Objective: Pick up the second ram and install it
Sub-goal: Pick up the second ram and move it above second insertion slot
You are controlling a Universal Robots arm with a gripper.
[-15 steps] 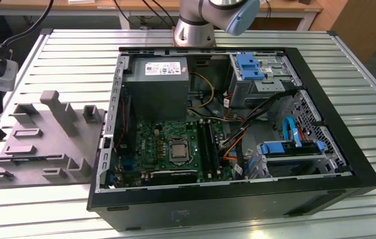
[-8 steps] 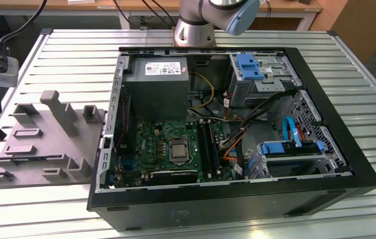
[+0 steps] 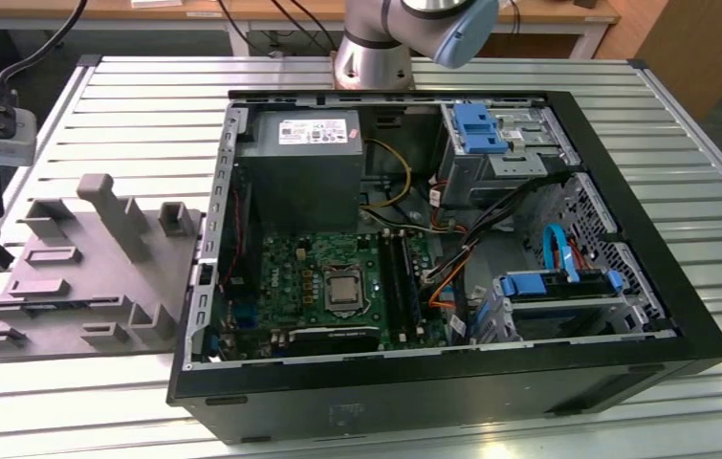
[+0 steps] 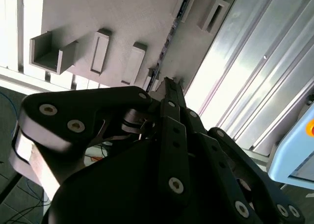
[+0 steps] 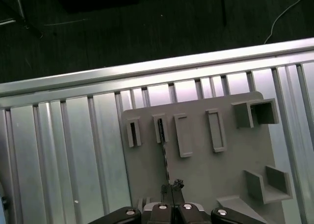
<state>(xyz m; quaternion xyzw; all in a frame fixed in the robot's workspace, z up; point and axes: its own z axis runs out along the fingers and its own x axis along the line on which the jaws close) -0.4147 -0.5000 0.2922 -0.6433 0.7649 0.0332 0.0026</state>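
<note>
You have the gripper (image 5: pixel 171 187) over the grey fixture (image 5: pixel 211 175), which lies on the slatted table (image 5: pixel 64 145) close to the table's edge, beside the open computer case (image 3: pixel 463 387). The second ram (image 5: pixel 163 155) is in that fixture, standing on its long edge, so you see it as a thin dark line. One end sits in a slot block (image 5: pixel 160 130), an inner one of the four lined along the fixture edge that faces the table's rim. Its long axis runs from there inward across the fixture, straight toward the fingertips. In the first wrist view the tips line up with the stick's inner end; in the second wrist view the second ram (image 4: pixel 171 33) leads directly away from the gripper (image 4: pixel 169 84). The fingers (image 4: pixel 172 121) are drawn together with no gap you can make out, and they seem to close across the stick's thickness, not along its length. They do not pinch the stick but merely hang above it. The green motherboard (image 3: pixel 303 273) lies inside the case, well apart from the fixture. By my judgement the pick-up is the step in hand, the stick not yet lifted out of its block.
</note>
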